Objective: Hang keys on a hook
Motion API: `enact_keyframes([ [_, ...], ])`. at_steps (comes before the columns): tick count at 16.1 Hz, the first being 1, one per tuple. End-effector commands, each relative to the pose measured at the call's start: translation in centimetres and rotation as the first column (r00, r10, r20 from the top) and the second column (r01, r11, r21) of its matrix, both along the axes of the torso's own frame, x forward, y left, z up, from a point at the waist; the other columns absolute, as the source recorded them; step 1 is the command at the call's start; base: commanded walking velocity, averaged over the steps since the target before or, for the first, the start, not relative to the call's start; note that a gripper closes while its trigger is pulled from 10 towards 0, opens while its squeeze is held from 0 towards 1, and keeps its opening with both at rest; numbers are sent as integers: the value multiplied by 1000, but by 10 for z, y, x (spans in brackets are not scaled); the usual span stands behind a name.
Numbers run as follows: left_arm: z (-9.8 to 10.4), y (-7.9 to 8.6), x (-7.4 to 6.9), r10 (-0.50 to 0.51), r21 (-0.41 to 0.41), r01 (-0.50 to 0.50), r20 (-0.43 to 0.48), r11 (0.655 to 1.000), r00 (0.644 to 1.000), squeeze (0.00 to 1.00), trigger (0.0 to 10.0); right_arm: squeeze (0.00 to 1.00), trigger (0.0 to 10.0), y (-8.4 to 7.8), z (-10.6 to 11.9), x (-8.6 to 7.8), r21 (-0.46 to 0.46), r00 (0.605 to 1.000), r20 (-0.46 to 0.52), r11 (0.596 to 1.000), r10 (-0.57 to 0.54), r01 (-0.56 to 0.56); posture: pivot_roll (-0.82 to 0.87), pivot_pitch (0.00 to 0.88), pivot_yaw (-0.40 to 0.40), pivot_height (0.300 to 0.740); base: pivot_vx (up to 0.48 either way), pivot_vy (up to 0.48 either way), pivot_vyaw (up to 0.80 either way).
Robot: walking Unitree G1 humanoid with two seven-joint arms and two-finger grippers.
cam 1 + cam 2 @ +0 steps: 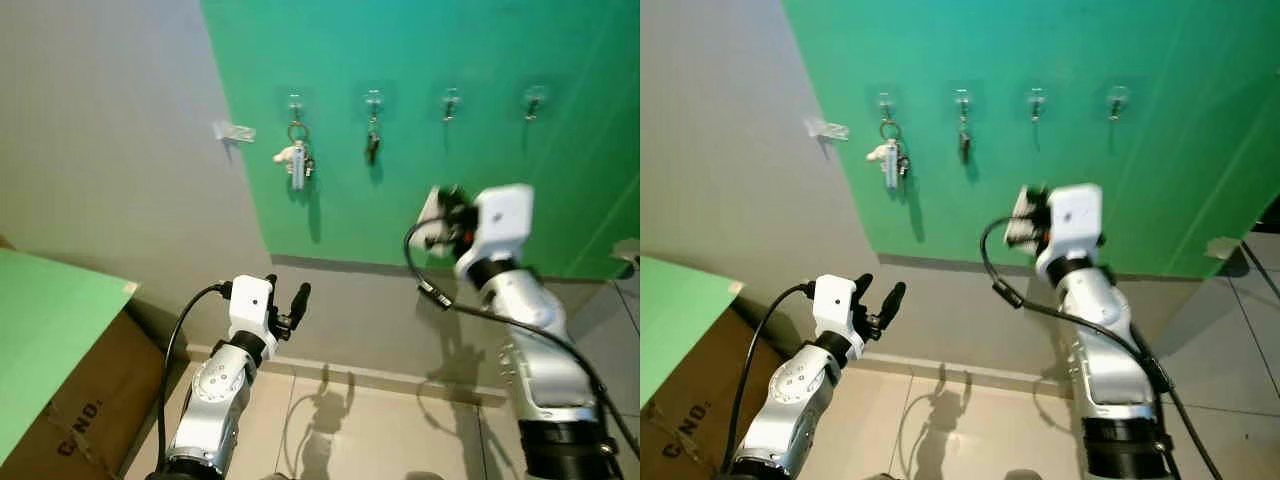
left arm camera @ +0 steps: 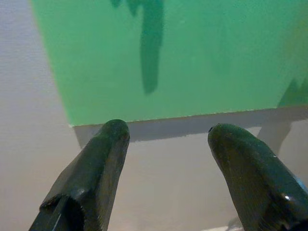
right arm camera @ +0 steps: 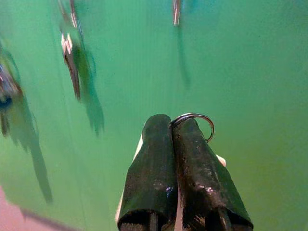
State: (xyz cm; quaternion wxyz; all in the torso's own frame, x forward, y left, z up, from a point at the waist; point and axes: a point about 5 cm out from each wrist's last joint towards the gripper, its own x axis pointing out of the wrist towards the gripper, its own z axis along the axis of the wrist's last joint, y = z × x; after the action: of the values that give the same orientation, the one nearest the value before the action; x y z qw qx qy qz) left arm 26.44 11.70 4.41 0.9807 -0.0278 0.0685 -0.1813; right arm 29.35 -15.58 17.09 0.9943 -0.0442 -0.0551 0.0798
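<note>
Keys pinched by the ring, hook not yet reached

Right gripper (image 3: 172,126) is clamped tight, fingers pressed together on the keys (image 3: 195,126); the metal split ring pokes out past the fingertips, and something pale shows behind the fingers, probably a tag or fob. It is raised in front of the green board (image 1: 420,200), below the row of hooks. Two hooks on the robot's left already carry key bunches (image 1: 297,160); the empty hook (image 1: 451,100) above the gripper looks like the likely target, with another free one further right.

Handling guess: light, rigid metal, smooth and slippery, ring free to swivel, rest of the bunch will dangle and swing. Best hold is low on the ring, leaving the open loop clear to slide over the hook tip. That seems to be roughly the grip now.

Left gripper (image 1: 286,300) hangs low near the wall, fingers spread apart, holding nothing.
</note>
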Motion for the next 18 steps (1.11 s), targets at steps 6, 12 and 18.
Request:
enact_keyframes([
  [6, -1, -5, 0, -44, 10, 44, -1, 999, 999, 0, 10000, 51, 0, 10, 38, 9, 12, 996, 84, 1000, 16, -17, -261, 0, 132, 740, 0, 0, 0],
  [12, -4, -23, -5, -162, 67, 161, 5, 985, 987, 0, 10000, 51, 0, 17, 52, 22, -14, 991, 115, 998, 62, -61, -251, 0, 121, 740, 0, 0, 0],
  [18, -3, -28, -6, -200, 51, 199, 10, 979, 980, 0, 10000, 51, 0, 22, 55, 32, -36, 989, 112, 995, 96, -92, -244, 0, 108, 740, 0, 0, 0],
])
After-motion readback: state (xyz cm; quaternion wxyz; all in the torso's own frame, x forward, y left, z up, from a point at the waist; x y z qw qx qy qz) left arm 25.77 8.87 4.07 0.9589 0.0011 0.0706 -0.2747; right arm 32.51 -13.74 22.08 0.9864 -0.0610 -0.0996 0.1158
